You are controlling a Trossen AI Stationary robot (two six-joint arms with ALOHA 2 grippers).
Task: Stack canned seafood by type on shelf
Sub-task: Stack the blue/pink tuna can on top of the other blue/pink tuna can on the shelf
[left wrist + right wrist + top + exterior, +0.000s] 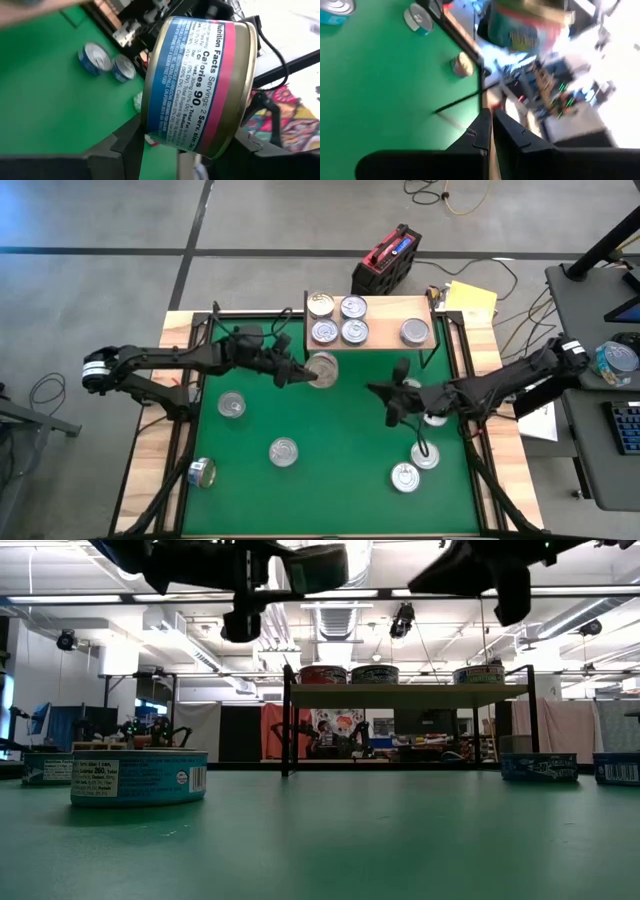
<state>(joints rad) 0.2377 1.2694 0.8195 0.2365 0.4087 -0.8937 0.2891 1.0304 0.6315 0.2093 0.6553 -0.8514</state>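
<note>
My left gripper (305, 370) is shut on a gold-topped can (323, 368) with a blue and pink label (200, 80), held over the green mat just in front of the shelf (385, 308). The shelf is a light-wood board on thin black legs (405, 695) and carries several cans (338, 318), one of them gold-topped (320, 304). My right gripper (395, 402) is shut and empty (490, 134), hovering over the mat right of centre. More cans stand on the mat (284, 451) (231, 404) (405, 477). My left gripper pinches the gold-topped can between its two fingers, coming level from the table's left. In the wrist view one dark finger (125, 147) stands at each gold end rim (152, 125), and the label wall faces the camera. The can is lifted clear of the mat.
One can (203, 472) lies tipped on the green mat at the near left. Two cans (425, 455) stand near the right arm, another (436, 418) partly under it. The mat's middle (340, 420) is bare. A red box (385, 260) sits on the floor beyond the shelf.
</note>
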